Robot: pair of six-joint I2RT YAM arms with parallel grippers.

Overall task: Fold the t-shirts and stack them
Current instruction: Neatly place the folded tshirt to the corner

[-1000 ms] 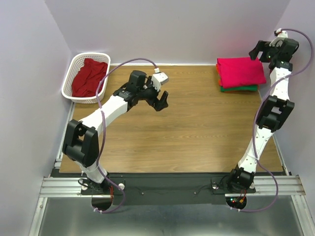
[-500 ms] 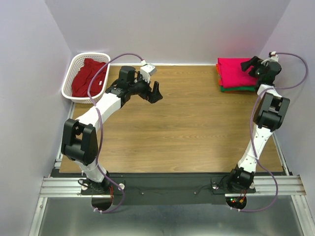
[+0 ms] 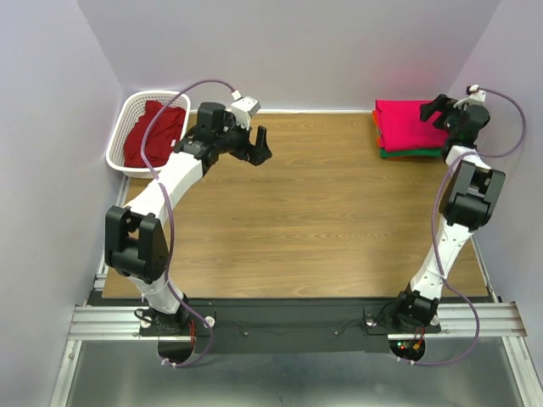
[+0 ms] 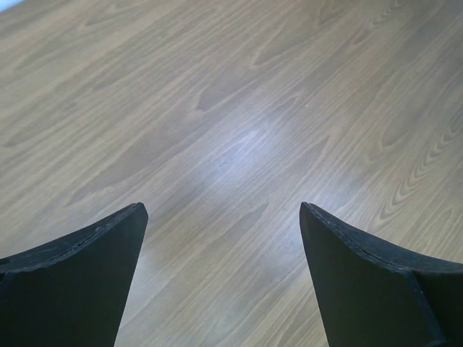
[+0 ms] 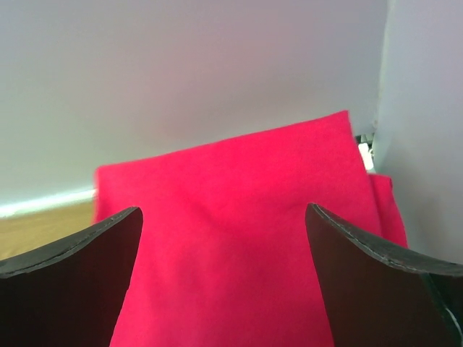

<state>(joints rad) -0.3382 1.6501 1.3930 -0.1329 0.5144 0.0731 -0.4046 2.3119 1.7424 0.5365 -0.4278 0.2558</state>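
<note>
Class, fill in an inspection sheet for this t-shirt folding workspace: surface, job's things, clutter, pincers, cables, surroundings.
Surface: wooden table, no marks seen.
Job's things: pink-red t-shirt folded on top of the far-right stack, green t-shirt and orange t-shirt edging out beneath. The crimson t-shirt lies crumpled in the white basket, far left.
Clutter: nothing seen.
Pincers: left pincer open over the table, holding nothing. Right pincer open above the stack, holding nothing.
Cables: left purple cable and right purple cable, one looping along each arm.
Surroundings: lilac walls; metal rail at the near edge.

Left gripper swung toward basket; right gripper dropped over t-shirt stack.
</note>
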